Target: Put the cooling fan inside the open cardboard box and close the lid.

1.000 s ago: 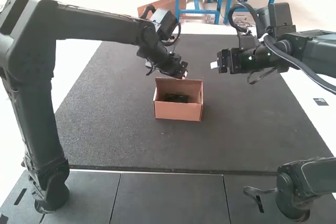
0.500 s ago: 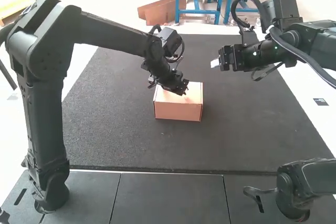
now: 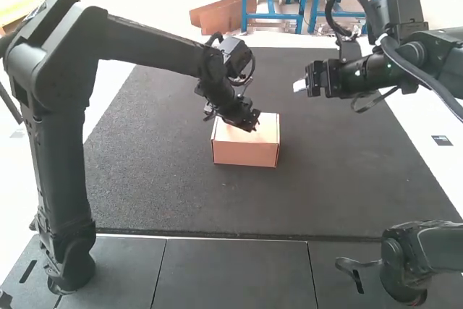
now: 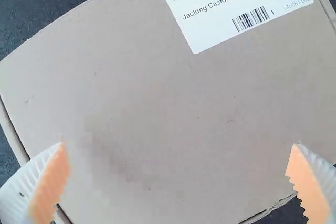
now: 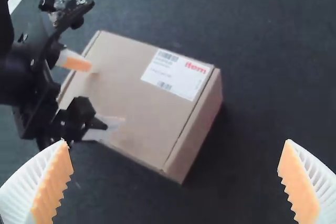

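Mat: black, lying under the work area and carrying the cardboard box.
Cardboard box: plain brown, standing square near the middle of the mat, edges crisp.
Lid: shut flat on the box, smooth brown board, lying level with the top edges.
Label: white with printed bars, stuck on the lid toward one corner.
Left gripper: down on the top of the box at its left rear part, jaws spread wide across the lid, orange-padded fingertips at the lid's surface.
Right gripper: raised above the mat, to the right of and beyond the box, well apart from it, jaws wide and holding nothing.
Change: one second ago box top open with the dark fan visible inside and left gripper above its rear edge. Now lid down and left gripper lowered onto it. Right gripper shifted slightly rightward.
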You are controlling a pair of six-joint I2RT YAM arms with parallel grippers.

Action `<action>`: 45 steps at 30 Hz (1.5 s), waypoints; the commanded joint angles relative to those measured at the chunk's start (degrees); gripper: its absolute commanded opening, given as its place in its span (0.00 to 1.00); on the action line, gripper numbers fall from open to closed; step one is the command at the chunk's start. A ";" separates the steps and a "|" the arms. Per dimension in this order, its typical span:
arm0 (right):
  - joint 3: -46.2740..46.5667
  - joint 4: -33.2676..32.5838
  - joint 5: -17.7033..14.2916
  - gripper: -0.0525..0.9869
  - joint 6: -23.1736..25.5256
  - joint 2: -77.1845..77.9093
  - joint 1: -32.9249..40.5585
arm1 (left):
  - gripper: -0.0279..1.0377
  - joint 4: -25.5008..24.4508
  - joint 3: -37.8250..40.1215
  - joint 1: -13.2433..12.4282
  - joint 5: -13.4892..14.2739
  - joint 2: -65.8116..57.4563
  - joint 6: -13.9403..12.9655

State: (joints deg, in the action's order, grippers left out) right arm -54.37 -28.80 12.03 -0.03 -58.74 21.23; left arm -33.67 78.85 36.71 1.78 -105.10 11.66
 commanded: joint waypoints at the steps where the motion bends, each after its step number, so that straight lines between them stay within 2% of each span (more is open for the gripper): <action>1: -3.46 1.64 -0.87 0.92 3.81 0.47 -0.76 | 0.94 -0.52 5.97 -1.64 0.86 6.31 0.20; 4: -5.04 1.81 -1.75 0.93 6.36 -0.94 -0.76 | 0.94 -1.31 8.51 -4.72 1.47 9.47 0.29; 6: -5.57 2.25 -2.98 0.93 9.70 -1.64 -0.84 | 0.94 -1.57 9.13 -6.83 1.91 11.67 0.38; 8: -6.10 2.34 -3.33 0.93 9.96 -2.17 -1.11 | 0.94 -1.66 8.95 -8.94 1.91 14.22 0.38; 12: -5.84 5.07 -6.14 0.93 9.88 -2.61 -2.16 | 0.94 -0.08 6.14 -13.15 1.73 19.58 0.29; 14: -5.48 6.74 -7.55 0.93 9.88 -2.61 -3.13 | 0.94 2.21 3.24 -15.18 1.73 22.57 -0.06; 17: -3.90 9.99 -7.73 0.92 9.52 -2.26 -5.24 | 0.94 7.04 -3.00 -17.99 1.91 27.67 -0.76; 22: -0.21 15.96 -6.58 0.92 7.94 1.00 -9.63 | 0.94 20.84 -17.33 -21.33 3.05 38.13 -2.87; 26: 2.51 16.32 -4.91 0.92 7.68 4.07 -11.92 | 0.94 28.31 -26.73 -22.38 2.61 47.88 -4.45; 31: 7.26 16.40 -4.83 0.92 5.75 9.52 -12.80 | 0.94 27.78 -34.20 -22.56 0.33 56.23 -4.54; 37: 15.43 17.99 -5.35 0.92 5.48 19.01 -12.80 | 0.94 30.86 -42.99 -22.56 0.33 66.87 -4.45; 41: 21.06 20.36 -6.93 0.92 4.78 26.40 -12.88 | 0.94 35.96 -50.46 -22.56 0.68 74.16 -4.45; 45: 25.19 22.20 -8.17 0.92 4.78 30.00 -12.53 | 0.94 38.33 -54.85 -22.56 2.88 80.31 -4.63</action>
State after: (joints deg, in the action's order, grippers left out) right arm -30.81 -7.88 5.45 5.45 -30.20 9.19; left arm 3.55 25.39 14.63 3.27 -27.66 7.73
